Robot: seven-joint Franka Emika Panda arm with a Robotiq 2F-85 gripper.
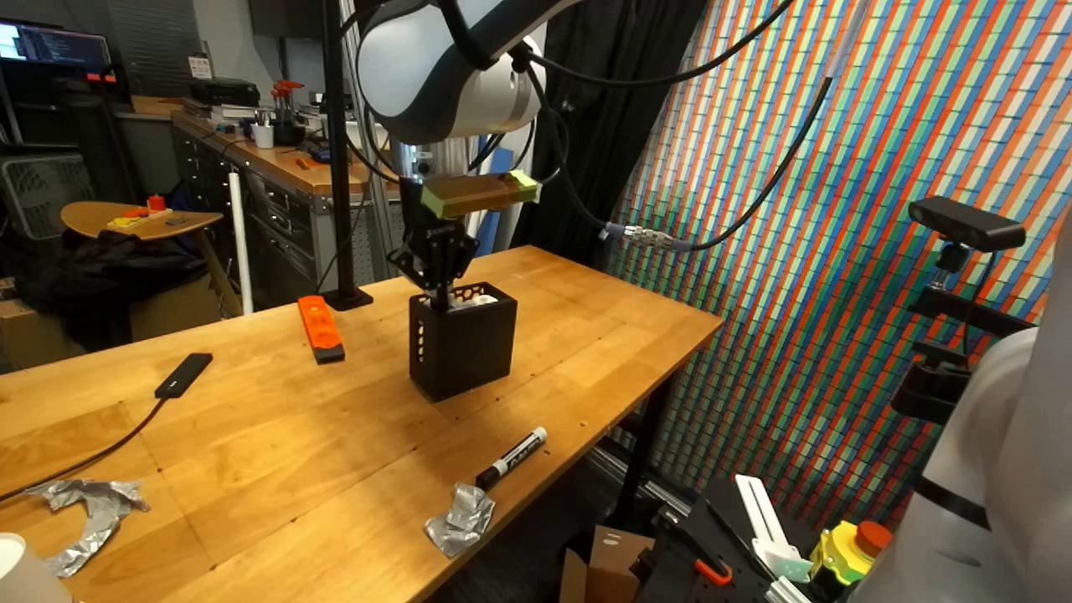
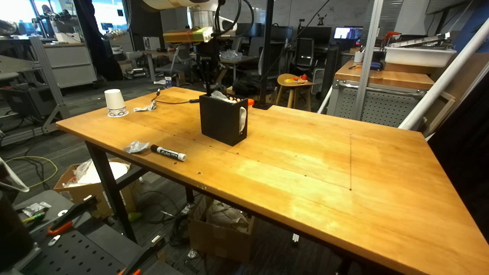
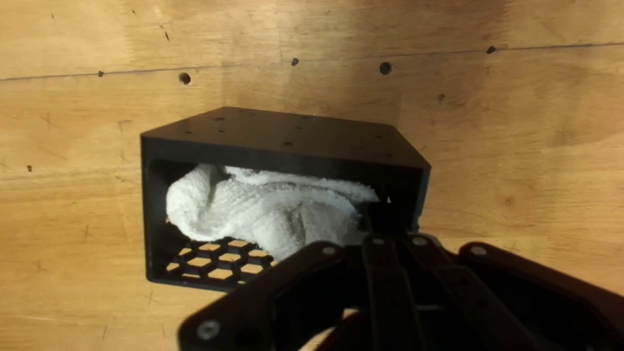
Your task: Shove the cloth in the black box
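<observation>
Shoving mostly done, by my reckoning: cloth (image 3: 273, 204) bunched inside the black box (image 3: 287, 141), a fold about rim height, perhaps one last press to go. My gripper (image 1: 440, 298) reaches in at one end, jaws fully together, apparently holding nothing; beside the cloth, contact hard to tell

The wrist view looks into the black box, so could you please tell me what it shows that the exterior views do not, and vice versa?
Only the wrist view shows the broad folds of the white cloth across the inside of the black box.
Only the exterior views show the robot arm, the marker and the crumpled silver scrap beside it.
All three share the box on the wooden tabletop, the cloth in it, and the shut gripper, its tip inside near one end.
</observation>
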